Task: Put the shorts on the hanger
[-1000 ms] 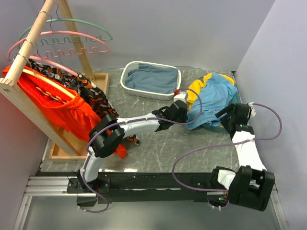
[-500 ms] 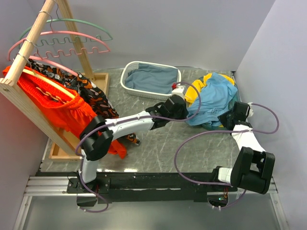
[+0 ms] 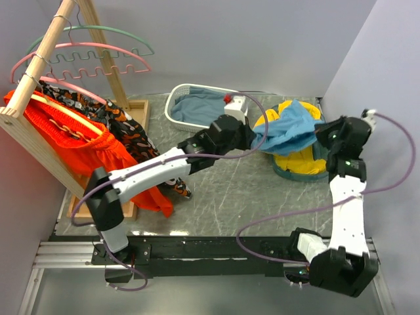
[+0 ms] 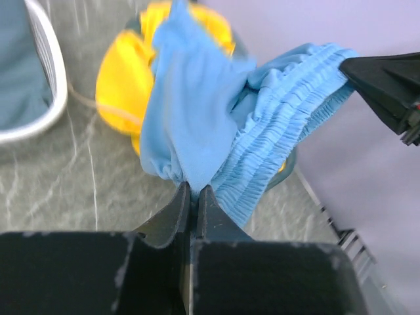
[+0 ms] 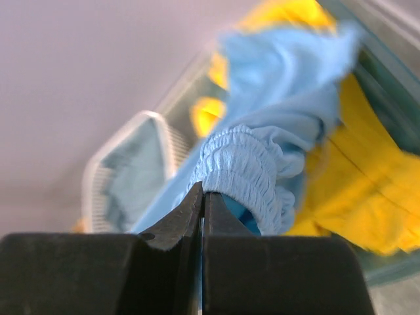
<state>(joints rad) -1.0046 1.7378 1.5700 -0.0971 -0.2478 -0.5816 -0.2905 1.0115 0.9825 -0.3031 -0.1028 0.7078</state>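
Note:
The light blue shorts [image 3: 287,128] hang stretched between my two grippers, lifted above the yellow garment [image 3: 303,162]. My left gripper [image 3: 253,135] is shut on their left edge; in the left wrist view its jaws [image 4: 192,191] pinch the blue fabric [image 4: 197,111] beside the gathered waistband. My right gripper [image 3: 321,134] is shut on the waistband's other end, and in the right wrist view the ruffled elastic [image 5: 252,161] sits at the fingertips [image 5: 202,191]. The pink hanger [image 3: 85,47] hangs on the wooden rack at the far left, apart from both arms.
A green hanger [image 3: 105,29] hangs just behind the pink one. Bright orange shorts [image 3: 65,138] and a patterned dark garment [image 3: 125,128] drape the wooden rack [image 3: 39,79]. A white basket [image 3: 180,118] with grey-blue cloth stands behind the left arm. The yellow garment lies in a teal tub [image 3: 289,174].
The right gripper closed on the waistband. Both arms rose and moved toward the back, lifting the shorts off the yellow garment and stretching them between the grippers.

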